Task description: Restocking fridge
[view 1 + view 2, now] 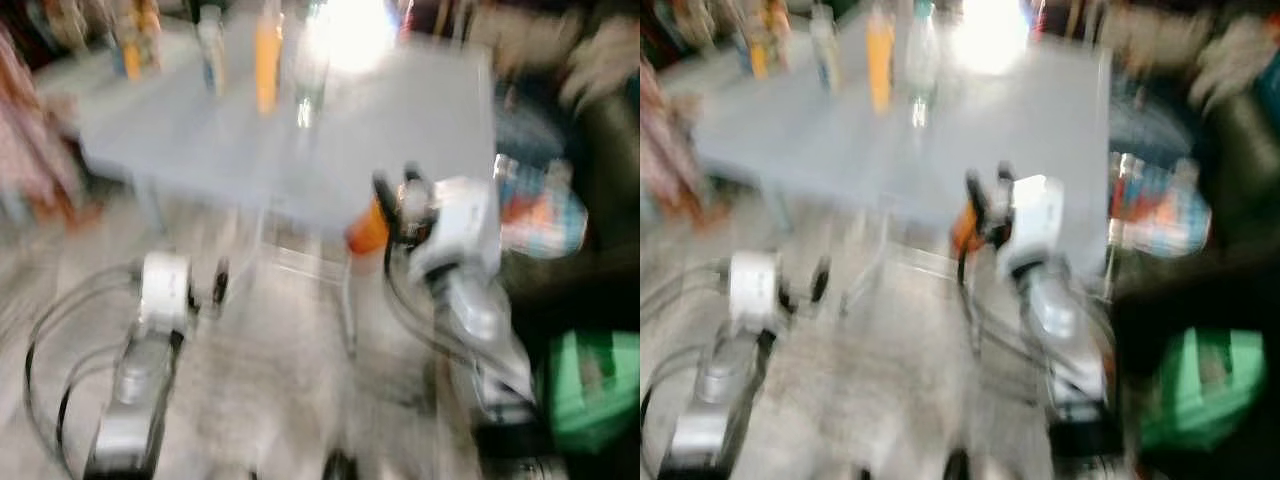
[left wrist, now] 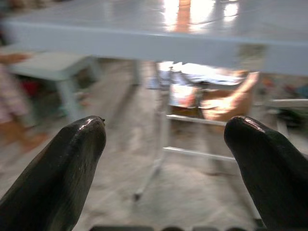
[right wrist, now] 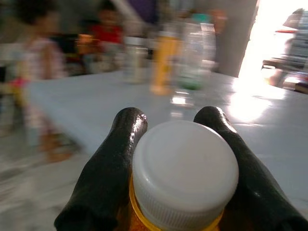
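An orange bottle pinched in our right gripper, just off the near edge of the grey table.

We hold the orange bottle [image 3: 185, 192], with its white cap [image 3: 185, 173], between the two black fingers [image 3: 113, 163] of our right gripper [image 1: 385, 205], which press against its sides; in the blurred head views it sits at the table's near edge, on our right. The grey table [image 1: 400, 120] stretches away ahead of it, and on its far side we see an orange bottle [image 1: 267, 55], a clear bottle [image 3: 192, 60] just beside it, and a few more containers too smeared to tell apart. Our left gripper [image 2: 166, 144] is lower and in front of the table, its fingers spread wide apart with nothing between them, facing the table's white legs [image 2: 161, 144]. A green box [image 1: 590, 390] lies on the floor off the table's right side.
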Controlling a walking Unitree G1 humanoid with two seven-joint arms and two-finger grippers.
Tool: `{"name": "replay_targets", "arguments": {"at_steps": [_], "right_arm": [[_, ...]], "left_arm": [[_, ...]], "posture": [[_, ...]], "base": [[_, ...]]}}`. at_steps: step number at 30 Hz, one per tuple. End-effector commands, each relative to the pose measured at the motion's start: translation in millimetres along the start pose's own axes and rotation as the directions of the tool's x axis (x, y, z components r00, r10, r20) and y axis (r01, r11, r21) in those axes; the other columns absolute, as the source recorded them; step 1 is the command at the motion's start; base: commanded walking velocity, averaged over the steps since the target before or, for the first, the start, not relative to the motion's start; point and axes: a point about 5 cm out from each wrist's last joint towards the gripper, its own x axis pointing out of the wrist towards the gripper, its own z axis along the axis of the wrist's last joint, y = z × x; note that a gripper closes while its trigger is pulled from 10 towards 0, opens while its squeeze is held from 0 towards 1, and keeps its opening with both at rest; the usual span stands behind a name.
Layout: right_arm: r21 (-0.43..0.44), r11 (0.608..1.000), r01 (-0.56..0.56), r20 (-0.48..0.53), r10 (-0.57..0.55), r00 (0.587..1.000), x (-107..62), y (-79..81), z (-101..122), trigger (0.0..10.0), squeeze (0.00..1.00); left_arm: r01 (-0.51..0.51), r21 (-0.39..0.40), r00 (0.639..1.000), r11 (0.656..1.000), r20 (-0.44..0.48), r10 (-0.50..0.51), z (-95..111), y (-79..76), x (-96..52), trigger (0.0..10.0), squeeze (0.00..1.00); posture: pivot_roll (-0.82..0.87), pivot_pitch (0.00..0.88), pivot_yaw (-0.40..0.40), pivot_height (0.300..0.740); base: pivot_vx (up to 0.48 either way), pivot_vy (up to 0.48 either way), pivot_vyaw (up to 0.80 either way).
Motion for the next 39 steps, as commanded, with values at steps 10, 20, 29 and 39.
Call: {"name": "replay_targets", "arguments": {"at_steps": [10,20,29,39], "right_arm": [[-0.062,0.996,-0.064,-0.117,0.056,0.991,-18.4,-3.1,-42,10.0,0.0],[-0.097,0.995,0.013,-0.146,-0.027,0.989,-40.9,-15.4,-56,10.0,0.0],[-0.12,0.991,0.052,-0.15,-0.07,0.986,-51.6,-21.3,-59,10.0,0.0],[-0.122,0.983,0.136,-0.161,-0.155,0.975,-61.9,-27.5,-65,10.0,0.0]], "left_arm": [[-0.014,0.068,0.998,0.998,-0.052,0.018,-24,5.2,1.0,10.0,0.0],[-0.004,0.027,0.999,1.0,-0.053,0.006,-33,-2.0,-2.6,10.0,0.0],[0.01,-0.022,0.998,1.0,-0.064,-0.011,-40,-0.8,-9.9,10.0,0.0],[-0.03,-0.042,0.999,0.999,-0.036,0.028,-39,7.2,-22.6,10.0,0.0]], "posture": [[0.04,0.0,-0.053,0.74],[0.01,0.0,-0.046,0.74],[0.01,0.0,-0.047,0.74],[0.01,0.0,-0.042,0.74]], "base": [[0.0,-0.077,0.79],[0.0,-0.081,0.79],[0.0,0.0,0.79],[0.0,0.0,0.79]]}}
